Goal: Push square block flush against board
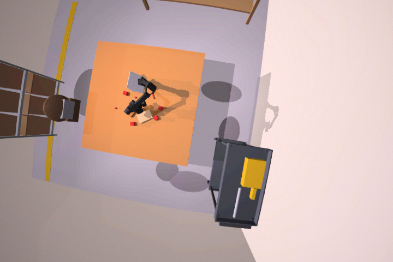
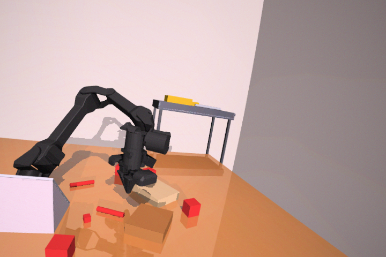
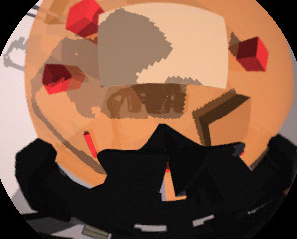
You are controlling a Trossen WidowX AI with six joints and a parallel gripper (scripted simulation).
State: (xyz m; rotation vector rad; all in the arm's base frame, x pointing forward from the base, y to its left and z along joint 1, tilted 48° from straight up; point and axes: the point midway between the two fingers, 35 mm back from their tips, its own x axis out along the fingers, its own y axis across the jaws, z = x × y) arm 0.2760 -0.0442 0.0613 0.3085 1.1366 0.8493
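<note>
The pale flat board [image 2: 161,193] [image 1: 145,117] [image 3: 188,40] lies on the orange table [image 2: 260,212] [image 1: 172,138]. The brown square block [image 2: 148,220] [image 3: 223,119] lies close in front of it, turned at an angle to it. I cannot tell if they touch. My black gripper [image 2: 128,188] [image 3: 163,134] is shut on nothing. It points straight down with its tip low, at the left end of the board and to the left of the block. In the top view the arm [image 1: 138,103] covers most of the block.
Red cubes [image 2: 191,207] [image 2: 59,245] [image 2: 86,217] and red rods [image 2: 81,183] [image 2: 110,211] lie scattered around the two parts. A white box [image 2: 17,203] [image 1: 134,82] stands at the arm's base. A grey side table [image 2: 196,110] stands beyond the table.
</note>
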